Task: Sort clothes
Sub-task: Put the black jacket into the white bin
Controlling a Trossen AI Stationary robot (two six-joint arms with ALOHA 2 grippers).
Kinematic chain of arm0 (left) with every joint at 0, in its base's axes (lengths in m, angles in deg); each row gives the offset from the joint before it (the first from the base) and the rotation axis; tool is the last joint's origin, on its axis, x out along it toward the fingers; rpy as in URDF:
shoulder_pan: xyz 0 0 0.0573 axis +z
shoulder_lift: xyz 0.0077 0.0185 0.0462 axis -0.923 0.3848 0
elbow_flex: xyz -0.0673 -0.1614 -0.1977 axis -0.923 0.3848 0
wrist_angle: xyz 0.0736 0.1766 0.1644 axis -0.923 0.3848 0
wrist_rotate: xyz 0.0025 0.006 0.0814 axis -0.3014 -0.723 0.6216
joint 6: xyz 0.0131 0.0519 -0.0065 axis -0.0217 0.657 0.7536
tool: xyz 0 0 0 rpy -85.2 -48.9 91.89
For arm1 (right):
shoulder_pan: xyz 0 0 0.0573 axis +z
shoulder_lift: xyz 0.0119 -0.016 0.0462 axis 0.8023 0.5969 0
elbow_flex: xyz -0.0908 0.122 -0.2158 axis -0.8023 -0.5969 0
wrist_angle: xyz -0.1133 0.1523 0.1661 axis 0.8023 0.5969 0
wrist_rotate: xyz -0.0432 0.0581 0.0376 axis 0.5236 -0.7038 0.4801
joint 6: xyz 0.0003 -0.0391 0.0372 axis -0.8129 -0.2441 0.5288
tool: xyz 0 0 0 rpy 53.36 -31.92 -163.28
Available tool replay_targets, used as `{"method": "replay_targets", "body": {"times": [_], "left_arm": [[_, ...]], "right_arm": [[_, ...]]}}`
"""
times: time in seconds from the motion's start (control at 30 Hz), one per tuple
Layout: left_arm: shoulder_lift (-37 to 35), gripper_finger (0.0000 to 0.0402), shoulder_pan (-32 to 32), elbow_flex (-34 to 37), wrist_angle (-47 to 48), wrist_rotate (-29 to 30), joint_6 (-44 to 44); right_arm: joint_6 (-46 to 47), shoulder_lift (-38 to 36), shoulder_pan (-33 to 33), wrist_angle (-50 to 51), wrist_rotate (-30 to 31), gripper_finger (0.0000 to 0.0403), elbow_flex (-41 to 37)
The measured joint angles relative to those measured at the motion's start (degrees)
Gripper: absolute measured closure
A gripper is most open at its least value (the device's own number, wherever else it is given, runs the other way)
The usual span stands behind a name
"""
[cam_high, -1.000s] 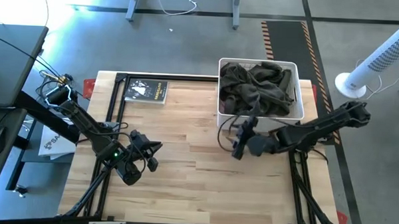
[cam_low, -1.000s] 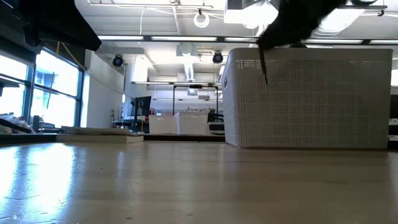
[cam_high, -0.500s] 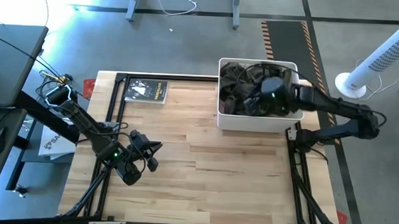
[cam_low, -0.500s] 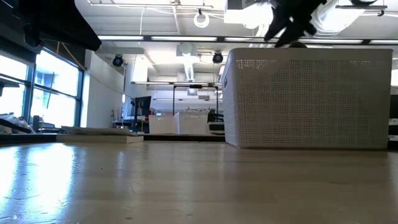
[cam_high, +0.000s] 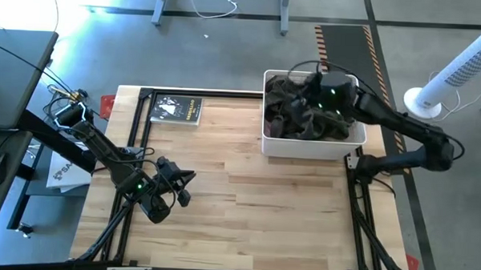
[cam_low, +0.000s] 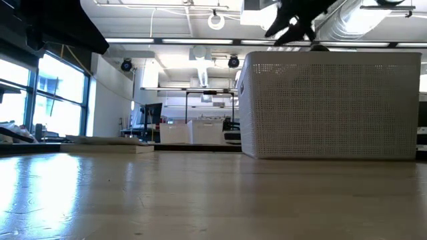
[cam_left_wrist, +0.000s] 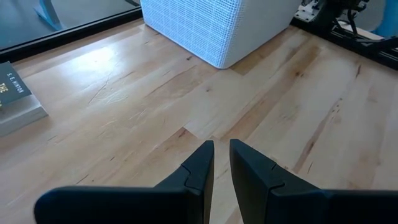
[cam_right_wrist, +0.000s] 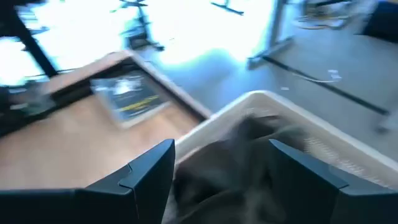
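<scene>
Dark grey-olive clothes (cam_high: 313, 117) lie heaped in the white lattice basket (cam_high: 266, 136) at the table's far right; they also show in the right wrist view (cam_right_wrist: 249, 162). My right gripper (cam_high: 304, 83) hovers open above the basket's far left part, over the heap, and touches nothing. It also shows above the basket in the low view (cam_low: 291, 23) and in its own wrist view (cam_right_wrist: 224, 180). My left gripper (cam_high: 182, 187) waits shut and empty above the bare table at the near left (cam_left_wrist: 221, 146). No other garments are in view.
A small dark booklet (cam_high: 176, 109) lies on the table at the far left, beside the basket. Bare wood lies between the booklet, the basket wall (cam_left_wrist: 199, 25) and the near edge. A white fan (cam_high: 459, 74) stands on the floor to the right.
My right gripper has risen from just in front of the basket's near wall and swung toward the far edge. It now hovers over the clothes in the basket.
</scene>
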Motion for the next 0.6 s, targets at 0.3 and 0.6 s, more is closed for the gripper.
{"method": "replay_targets", "body": {"times": [0.3,0.6], "left_arm": [[0.0,0.0353,0.0,0.0,0.0,0.4,0.0],[0.0,0.0353,0.0,0.0,0.1,0.3,0.0]], "right_arm": [[-4.0,14.2,-9.4,-3.9,-4.2,0.0154,0.0],[-6.2,24.8,-9.0,-2.2,-4.7,0.0159,-3.5]]}}
